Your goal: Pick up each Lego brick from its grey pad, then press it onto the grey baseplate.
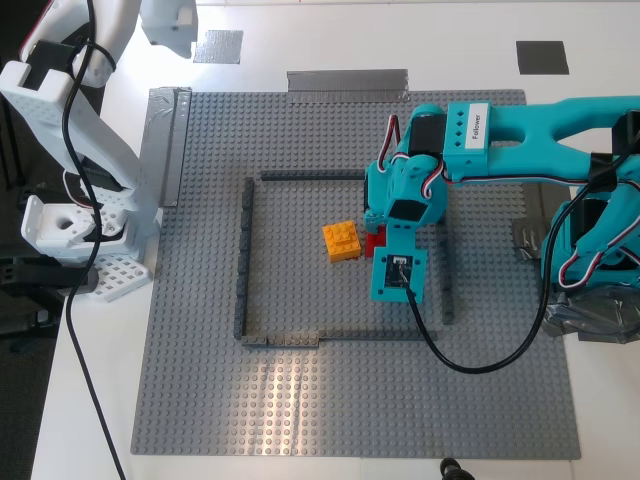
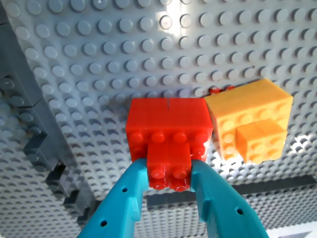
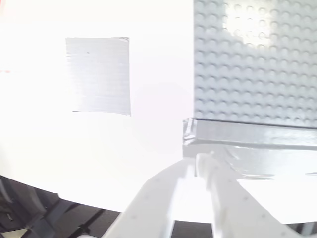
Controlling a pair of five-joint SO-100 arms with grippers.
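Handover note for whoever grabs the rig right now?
My first claw is shut on the red brick, which sits on the grey baseplate inside the dark frame, right beside the orange-yellow brick.
My second claw holds nothing and hangs over the baseplate's taped edge; open or shut unclear.
Both grey pads are bare.
Left: check the red brick is seated, release, back off.

two Lego bricks, one orange-yellow [image 1: 342,241], one red [image 2: 168,130], two grey pads [image 1: 218,46] [image 1: 542,57], one grey baseplate [image 1: 300,400], two arms
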